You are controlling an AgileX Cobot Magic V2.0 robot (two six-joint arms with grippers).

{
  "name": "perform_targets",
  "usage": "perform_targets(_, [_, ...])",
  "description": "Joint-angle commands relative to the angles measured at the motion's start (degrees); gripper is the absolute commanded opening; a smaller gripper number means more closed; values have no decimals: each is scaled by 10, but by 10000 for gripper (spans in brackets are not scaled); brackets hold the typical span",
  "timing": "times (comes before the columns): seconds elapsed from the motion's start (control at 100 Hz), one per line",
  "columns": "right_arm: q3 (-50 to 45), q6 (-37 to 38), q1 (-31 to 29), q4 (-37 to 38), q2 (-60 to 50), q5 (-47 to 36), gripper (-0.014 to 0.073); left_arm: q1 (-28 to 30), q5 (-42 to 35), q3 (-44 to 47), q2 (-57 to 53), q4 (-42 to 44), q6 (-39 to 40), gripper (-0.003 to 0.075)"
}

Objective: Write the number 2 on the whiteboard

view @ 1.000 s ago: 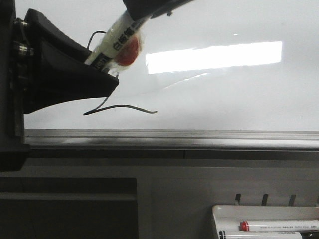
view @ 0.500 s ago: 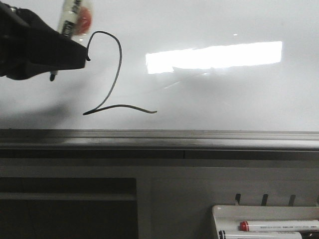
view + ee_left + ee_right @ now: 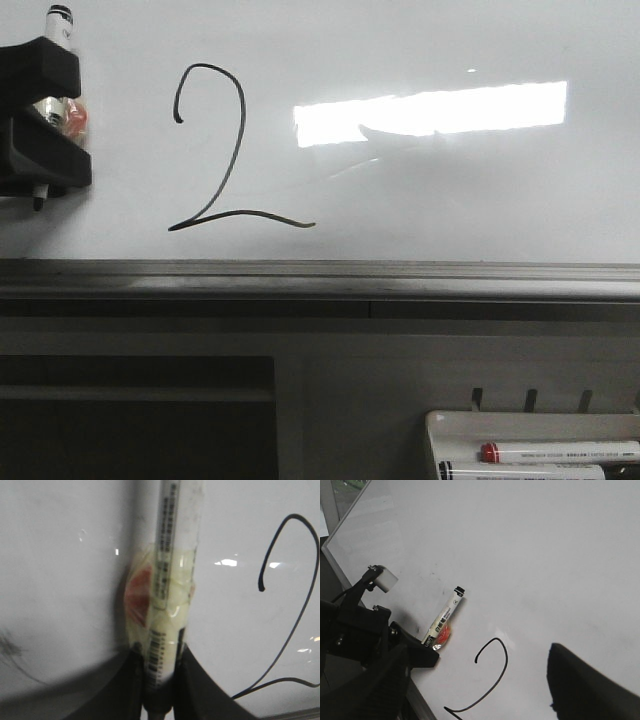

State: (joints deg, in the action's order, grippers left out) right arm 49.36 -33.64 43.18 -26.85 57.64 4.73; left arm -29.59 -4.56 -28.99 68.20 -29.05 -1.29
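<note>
The number 2 (image 3: 232, 165) is drawn in thin black line on the whiteboard (image 3: 450, 180), above its grey ledge (image 3: 400, 280). My left gripper (image 3: 80, 115) is at the far left, clear of the numeral and shut on a white marker (image 3: 58, 20) wrapped in tape with a red patch. The marker stands upright, tip down. The left wrist view shows the marker (image 3: 172, 580) pinched between the fingers (image 3: 200, 690), with the 2 (image 3: 300, 620) beside it. My right gripper (image 3: 477, 652) is open and empty, facing the board, with the 2 (image 3: 507, 662) between its fingers.
A small white marker tray (image 3: 455, 425) with two markers (image 3: 560, 453) sits at the lower right below the ledge. A dark recess (image 3: 135, 420) lies under the ledge at the left. Bright light reflects on the board (image 3: 430, 110).
My left gripper has moved left and away from the numeral with the marker, turning it upright. The whole 2 now shows uncovered.
</note>
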Motion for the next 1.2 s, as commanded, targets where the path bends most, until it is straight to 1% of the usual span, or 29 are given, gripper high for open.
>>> perform_targets(0.0, [19,-3,-3,-2,-11,-31,502,10,-31,-18,3,0,0,-20])
perform_targets(0.28, [19,-3,-3,-3,-11,-26,502,10,-16,-18,3,4,-1,-19])
perform_targets(0.31, [19,-3,-3,-3,-11,-26,502,10,-16,-18,3,11,-1,-14])
perform_targets(0.35, [19,-3,-3,-3,-11,-26,502,10,-16,-18,3,20,-1,13])
perform_targets(0.4, [19,-3,-3,-3,-11,-26,502,10,-16,-18,3,20,-1,76])
perform_targets(0.43, [19,-3,-3,-3,-11,-26,502,10,-16,-18,3,20,-1,137])
perform_targets(0.45, [19,-3,-3,-3,-11,-26,502,9,-16,-18,3,20,-1,164])
perform_targets(0.5, [19,-3,-3,-3,-11,-26,502,9,-16,-18,3,20,-1,277])
perform_targets(0.52, [19,-3,-3,-3,-11,-26,502,9,-16,-18,3,20,-1,305])
perform_targets(0.55, [19,-3,-3,-3,-11,-26,502,9,-16,-18,3,20,-1,368])
perform_targets(0.57, [19,-3,-3,-3,-11,-26,502,9,-16,-18,3,20,-1,399])
perform_targets(0.63, [19,-3,-3,-3,-11,-26,502,9,-16,-18,3,20,-1,459])
perform_targets(0.67, [19,-3,-3,-3,-11,-26,502,9,-14,-18,3,20,-1,470])
perform_targets(0.79, [19,-3,-3,-3,-11,-26,502,9,-1,-18,-9,20,-1,472])
perform_targets(0.96, [19,-3,-3,-11,-19,-9,495,9,22,-18,-63,32,-1,471])
perform_targets(1.0, [18,-2,-3,-20,-23,1,465,9,31,-18,-83,40,-1,471])
perform_targets(1.03, [17,-2,-3,-31,-29,3,430,9,35,-18,-96,44,-1,468])
perform_targets(1.05, [16,-2,-3,-34,-33,5,391,9,39,-18,-107,47,-1,459])
perform_targets(1.07, [15,-2,-3,-37,-35,5,343,9,46,-18,-118,49,-1,447])
perform_targets(1.08, [14,-2,-3,-38,-38,5,305,9,46,-18,-125,49,-1,440])
perform_targets(1.1, [11,-2,-3,-38,-43,5,262,9,46,-18,-132,50,-1,418])
perform_targets(1.11, [10,-2,-3,-38,-44,4,217,9,46,-18,-140,51,-1,398])
perform_targets(1.12, [8,-2,-3,-38,-48,4,193,9,49,-18,-143,52,-1,386])
perform_targets(1.15, [3,-2,-3,-38,-55,4,69,9,52,-18,-163,53,-2,333])
perform_targets(1.16, [1,-2,-3,-38,-56,2,45,9,53,-18,-167,56,-2,302])
perform_targets(1.17, [-2,-2,-3,-38,-60,2,-4,9,54,-18,-175,57,-2,269])
perform_targets(1.19, [-7,-2,-3,-38,-65,1,-53,9,54,-18,-183,60,-2,233])
